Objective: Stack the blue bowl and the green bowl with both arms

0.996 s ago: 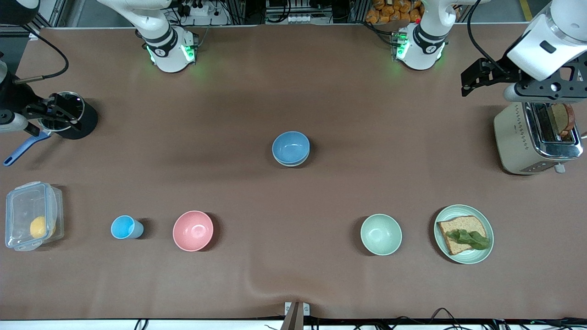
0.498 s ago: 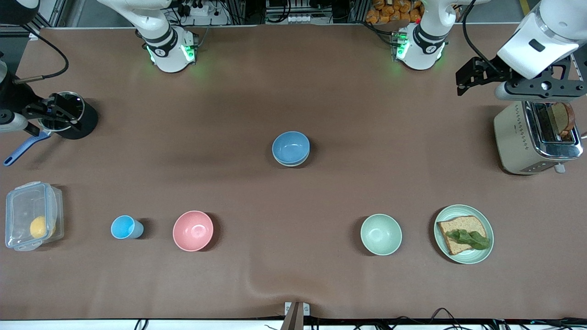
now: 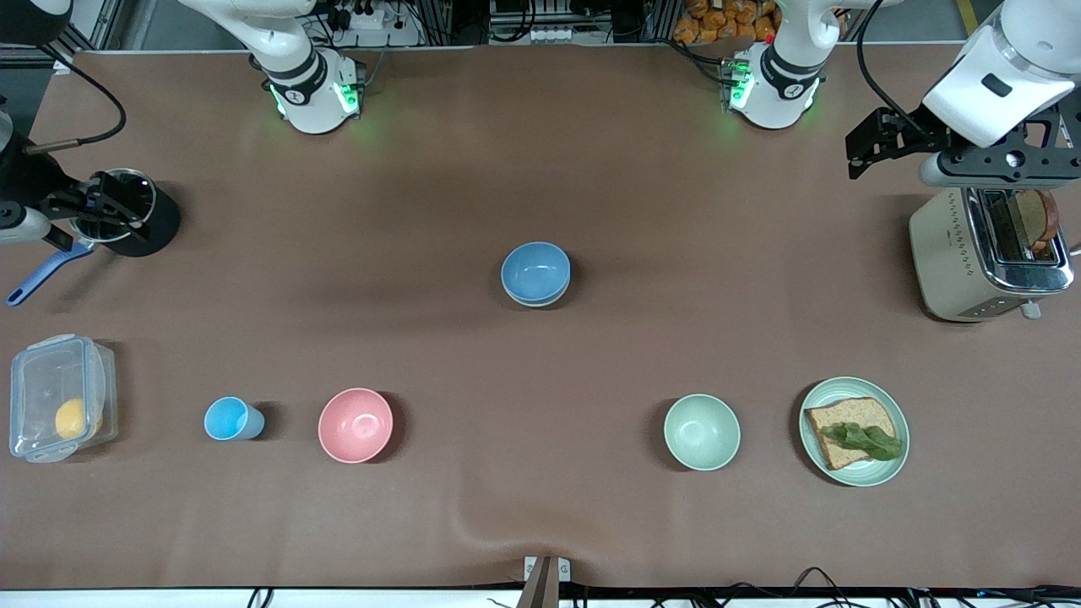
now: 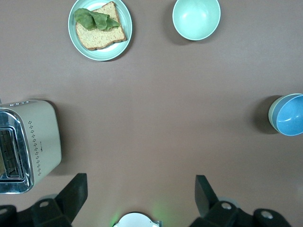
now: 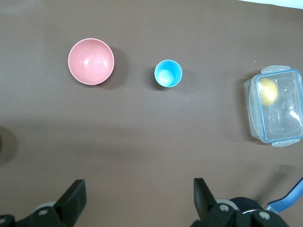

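Observation:
The blue bowl rests at mid-table, nested inside the green bowl, of which only a sage rim shows under it. The left wrist view catches the pair at its edge: blue bowl, green bowl. My left gripper hangs open and empty over the toaster at the left arm's end of the table, fingers spread wide in its wrist view. My right gripper hovers open and empty over a black saucepan at the right arm's end, likewise spread in the right wrist view.
Nearer the front camera stand a clear box with a yellow fruit, a light-blue cup, a pink bowl, a mint-green bowl and a plate carrying bread and lettuce. A blue handle sticks out from the saucepan.
The left gripper has stayed in place over the toaster. The right arm and the bowls have not moved.

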You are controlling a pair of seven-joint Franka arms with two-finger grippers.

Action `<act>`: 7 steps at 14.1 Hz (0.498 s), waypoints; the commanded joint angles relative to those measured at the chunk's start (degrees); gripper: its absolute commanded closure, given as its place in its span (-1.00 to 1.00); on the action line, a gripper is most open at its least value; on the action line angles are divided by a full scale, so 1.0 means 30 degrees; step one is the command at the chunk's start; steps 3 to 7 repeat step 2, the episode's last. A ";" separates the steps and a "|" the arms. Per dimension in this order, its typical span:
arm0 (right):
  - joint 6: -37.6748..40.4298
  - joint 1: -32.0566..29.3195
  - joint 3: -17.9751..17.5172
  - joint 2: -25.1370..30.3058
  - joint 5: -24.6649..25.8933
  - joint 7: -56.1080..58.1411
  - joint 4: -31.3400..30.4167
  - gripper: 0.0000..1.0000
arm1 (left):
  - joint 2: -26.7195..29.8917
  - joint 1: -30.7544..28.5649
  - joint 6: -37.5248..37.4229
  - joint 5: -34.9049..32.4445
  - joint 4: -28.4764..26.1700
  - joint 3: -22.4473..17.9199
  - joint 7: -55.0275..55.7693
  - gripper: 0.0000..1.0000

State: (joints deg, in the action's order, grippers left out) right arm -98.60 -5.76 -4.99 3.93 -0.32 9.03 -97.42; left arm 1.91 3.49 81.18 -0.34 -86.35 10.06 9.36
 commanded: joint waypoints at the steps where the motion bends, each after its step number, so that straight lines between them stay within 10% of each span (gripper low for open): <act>1: -0.0121 0.0159 -0.0095 0.0300 -0.0305 -0.0286 0.0010 -1.00 | 0.0065 -0.0021 0.0097 -0.0354 0.0074 0.0046 0.0015 -1.00; 7: -0.0121 0.0422 -0.0095 0.0271 -0.0276 -0.0315 0.0012 -1.00 | 0.0065 -0.0021 0.0097 -0.0325 0.0074 0.0046 0.0015 -1.00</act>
